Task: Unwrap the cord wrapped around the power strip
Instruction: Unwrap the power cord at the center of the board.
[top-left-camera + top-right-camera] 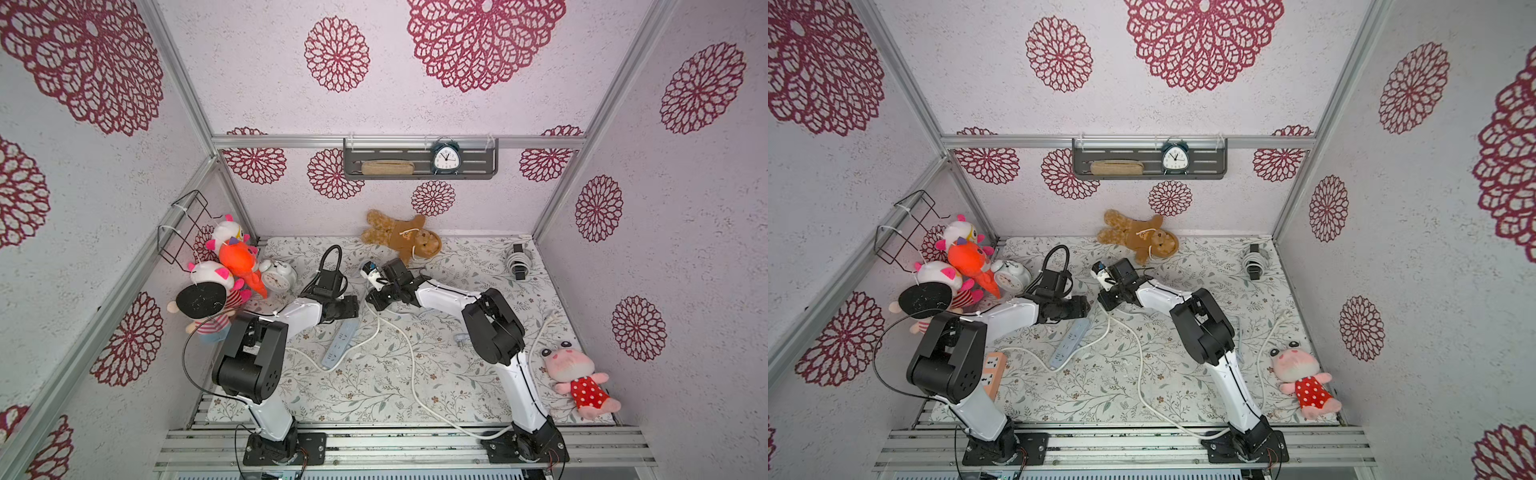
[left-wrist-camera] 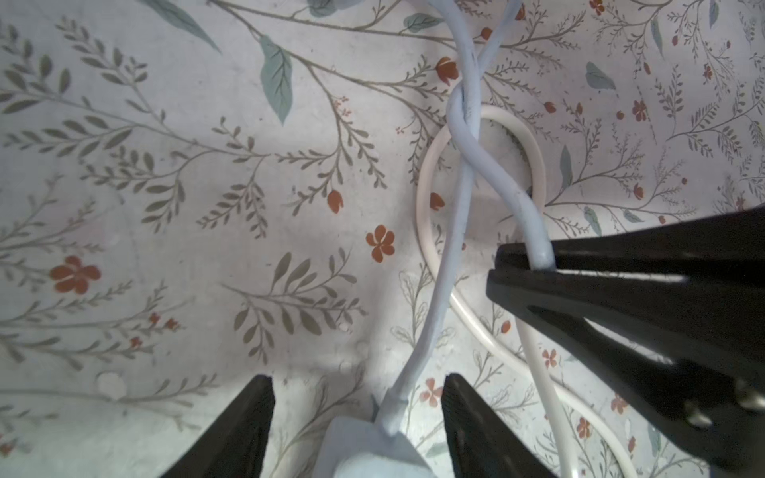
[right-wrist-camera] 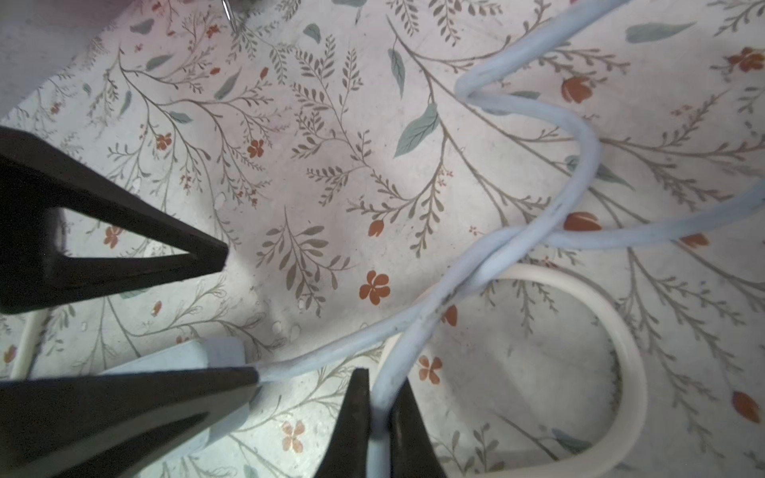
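The pale blue power strip (image 1: 338,345) (image 1: 1069,343) lies flat mid-mat. Its end (image 2: 372,451) sits between the fingers of my left gripper (image 2: 358,378) (image 1: 353,308), which is open with gaps on both sides. The cord (image 2: 463,136) leaves that end, twists once around itself and runs on across the mat (image 1: 409,345). My right gripper (image 3: 383,380) (image 1: 372,300) is shut on the cord (image 3: 480,269) close to the left one. In the left wrist view its fingers (image 2: 600,285) come in from the side and pinch the cord.
A thicker cream cord (image 3: 621,331) loops on the mat under the twist. Plush toys (image 1: 232,266) and a clock (image 1: 276,276) crowd the back left. A teddy (image 1: 399,237), a coiled cable (image 1: 517,259), a pink plush (image 1: 577,382) and an orange strip (image 1: 994,370) lie around.
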Controlling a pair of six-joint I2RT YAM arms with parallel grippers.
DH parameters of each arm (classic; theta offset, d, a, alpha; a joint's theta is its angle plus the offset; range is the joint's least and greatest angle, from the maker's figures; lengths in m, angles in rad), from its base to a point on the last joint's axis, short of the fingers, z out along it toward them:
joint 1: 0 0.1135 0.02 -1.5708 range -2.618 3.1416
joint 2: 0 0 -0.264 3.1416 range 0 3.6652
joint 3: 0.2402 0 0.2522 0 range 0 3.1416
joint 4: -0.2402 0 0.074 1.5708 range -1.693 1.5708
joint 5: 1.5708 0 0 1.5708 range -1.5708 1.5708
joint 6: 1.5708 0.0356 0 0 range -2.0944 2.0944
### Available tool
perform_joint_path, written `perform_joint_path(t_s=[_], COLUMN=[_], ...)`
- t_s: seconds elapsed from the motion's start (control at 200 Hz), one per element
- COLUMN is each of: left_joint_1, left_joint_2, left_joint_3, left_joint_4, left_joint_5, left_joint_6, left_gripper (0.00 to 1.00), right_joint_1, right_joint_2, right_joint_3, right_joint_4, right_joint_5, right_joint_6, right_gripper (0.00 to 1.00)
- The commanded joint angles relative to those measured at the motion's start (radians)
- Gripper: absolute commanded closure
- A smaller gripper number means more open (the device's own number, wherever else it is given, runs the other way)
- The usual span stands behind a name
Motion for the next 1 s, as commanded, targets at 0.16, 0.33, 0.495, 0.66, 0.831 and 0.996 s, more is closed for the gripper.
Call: perform_joint_path(t_s=[0.16, 0.33, 0.495, 0.66, 0.831, 0.996], left_joint_1=[-0.03, -0.03, -0.029, -0.028, -0.017, 0.014], left_joint_2=[0.078, 0.112, 0.127, 0.138, 0.125, 0.086], left_joint_3=[0.045, 0.06, 0.066, 0.074, 0.068, 0.035], left_joint_4=[0.075, 0.093, 0.1, 0.091, 0.055, 0.044], left_joint_5=[0.052, 0.042, 0.034, 0.011, -0.057, -0.098], left_joint_6=[-0.006, -0.02, -0.016, -0.015, -0.018, -0.026], left_gripper=[0.36, 0.44, 0.56, 0.8, 1.0, 1.0], right_joint_1=[-0.02, -0.031, -0.044, -0.053, -0.074, -0.125], right_joint_2=[-0.084, -0.109, -0.146, -0.179, -0.218, -0.26], right_joint_3=[-0.015, -0.04, -0.072, -0.087, -0.115, -0.168], right_joint_4=[0.082, 0.114, 0.139, 0.141, 0.13, 0.097], right_joint_5=[-0.055, -0.087, -0.117, -0.127, -0.123, -0.11], right_joint_6=[0.065, 0.096, 0.127, 0.134, 0.144, 0.145], right_gripper=[0.95, 0.95, 0.96, 0.96, 0.97, 0.98])
